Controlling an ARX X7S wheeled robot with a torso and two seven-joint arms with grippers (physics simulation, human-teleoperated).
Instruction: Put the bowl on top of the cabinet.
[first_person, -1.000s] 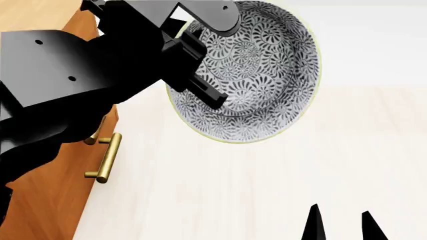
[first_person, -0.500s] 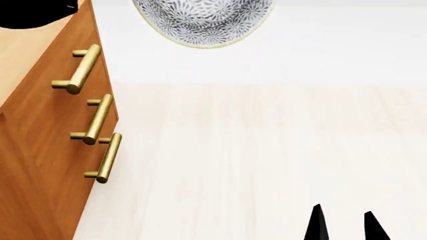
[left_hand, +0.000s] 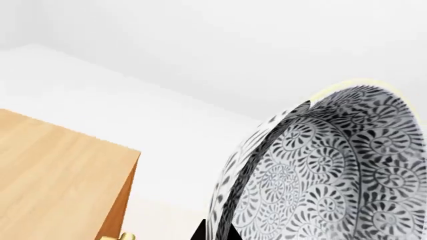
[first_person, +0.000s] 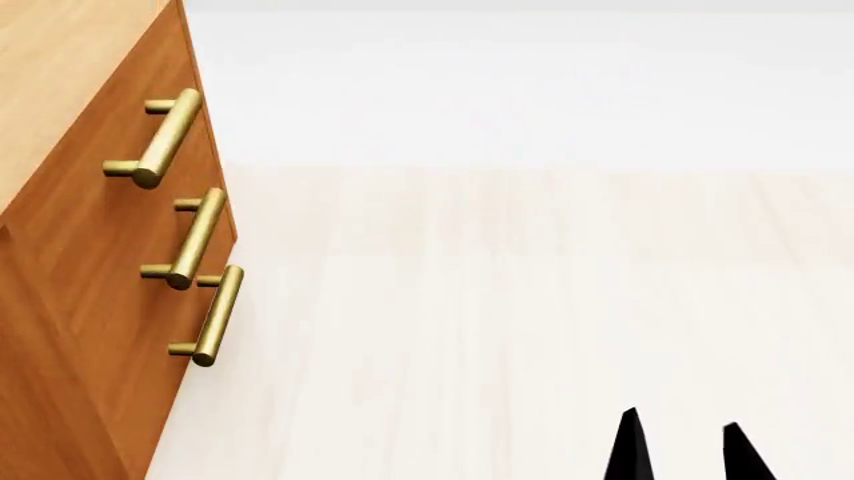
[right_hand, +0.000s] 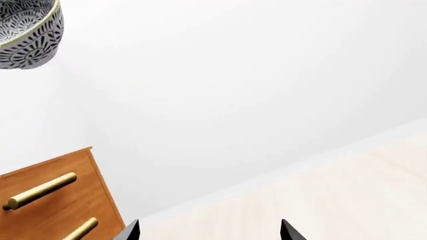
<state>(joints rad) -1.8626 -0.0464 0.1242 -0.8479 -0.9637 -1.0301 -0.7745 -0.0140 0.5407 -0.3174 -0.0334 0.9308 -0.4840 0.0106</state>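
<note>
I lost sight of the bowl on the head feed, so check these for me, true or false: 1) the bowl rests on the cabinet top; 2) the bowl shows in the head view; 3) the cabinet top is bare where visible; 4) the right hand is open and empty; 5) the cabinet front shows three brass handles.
1) False. The bowl is up in the air, beside and above the cabinet, not resting on it.
2) False. It shows only in the two wrist views.
3) True.
4) True. The right hand has its fingers apart with nothing between.
5) True. The handles are on its front.
</note>
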